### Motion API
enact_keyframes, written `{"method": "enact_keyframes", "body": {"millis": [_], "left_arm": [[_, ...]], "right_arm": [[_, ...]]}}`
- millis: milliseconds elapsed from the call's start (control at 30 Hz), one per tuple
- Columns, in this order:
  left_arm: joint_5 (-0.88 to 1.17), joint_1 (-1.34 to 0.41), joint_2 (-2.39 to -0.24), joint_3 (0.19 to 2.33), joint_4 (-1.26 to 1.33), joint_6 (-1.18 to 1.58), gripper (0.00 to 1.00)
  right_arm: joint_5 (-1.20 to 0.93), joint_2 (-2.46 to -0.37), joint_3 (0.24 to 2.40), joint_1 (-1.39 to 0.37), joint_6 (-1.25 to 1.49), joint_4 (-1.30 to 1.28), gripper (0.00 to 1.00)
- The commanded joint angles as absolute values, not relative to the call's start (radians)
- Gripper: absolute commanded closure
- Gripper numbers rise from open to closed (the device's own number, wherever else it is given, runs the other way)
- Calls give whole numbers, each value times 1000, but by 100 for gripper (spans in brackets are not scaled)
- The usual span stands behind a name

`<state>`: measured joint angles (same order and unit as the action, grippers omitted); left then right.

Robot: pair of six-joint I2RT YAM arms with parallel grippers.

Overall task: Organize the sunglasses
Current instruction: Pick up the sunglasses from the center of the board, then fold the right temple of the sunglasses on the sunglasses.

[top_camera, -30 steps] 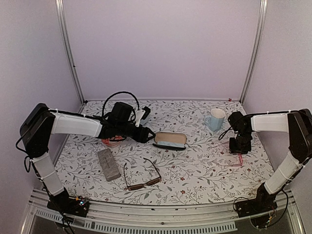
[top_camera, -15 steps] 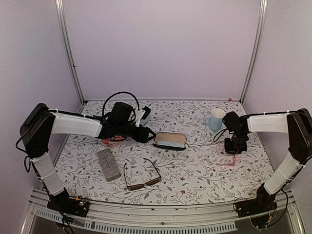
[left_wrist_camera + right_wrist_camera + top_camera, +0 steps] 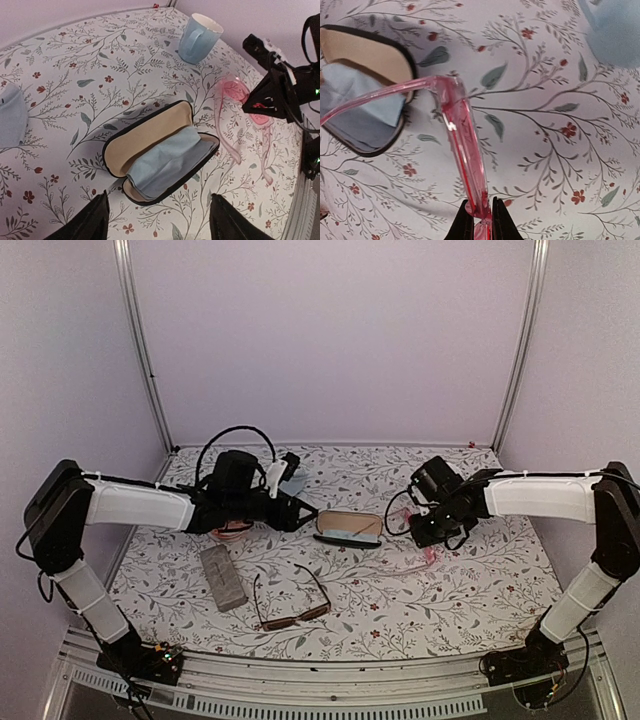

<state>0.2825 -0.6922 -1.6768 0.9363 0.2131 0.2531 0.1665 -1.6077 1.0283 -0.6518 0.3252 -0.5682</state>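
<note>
One table, is it? What covers it, and what stands round it?

A white tablecloth printed with grey-green sprigs and small red flowers. Pale lilac walls close it in on three sides, with an aluminium post in each back corner.

And the containers?

Three. The black oval case lies open near the middle, tan lining up, with a light blue wiping cloth in one half. The grey rectangular case lies shut toward the front left. A light blue mug stands upright further back on the right; its inside is white.

Where are the two pairs?

The pink-red pair is just right of the open case, pinched at the frame by the right gripper, whose fingers are clamped tight on the plastic. Whether its temple tips touch the tablecloth I cannot tell. The brown pair lies near the front edge, just right of the grey case, temples unfolded and pointing to the back.

And the other arm?

The left gripper hovers just left of the open case, pointed at it, fingers spread wide with nothing between them.
</note>
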Motion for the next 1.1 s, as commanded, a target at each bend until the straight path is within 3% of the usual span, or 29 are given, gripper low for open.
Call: {"method": "enact_keyframes", "body": {"millis": [0,367,1067], "left_arm": [[358,-700,-1622,915,345,273,33],[432,-763,-1652,887,453,276,34],[402,-851,-1751,966,452,222,34]], "right_arm": [[74,-1599,1052,-734,223,-427,100],[-206,-1478,921,-784,167,-124,99],[-371,-1440,853,-786,191,12,98]]}}
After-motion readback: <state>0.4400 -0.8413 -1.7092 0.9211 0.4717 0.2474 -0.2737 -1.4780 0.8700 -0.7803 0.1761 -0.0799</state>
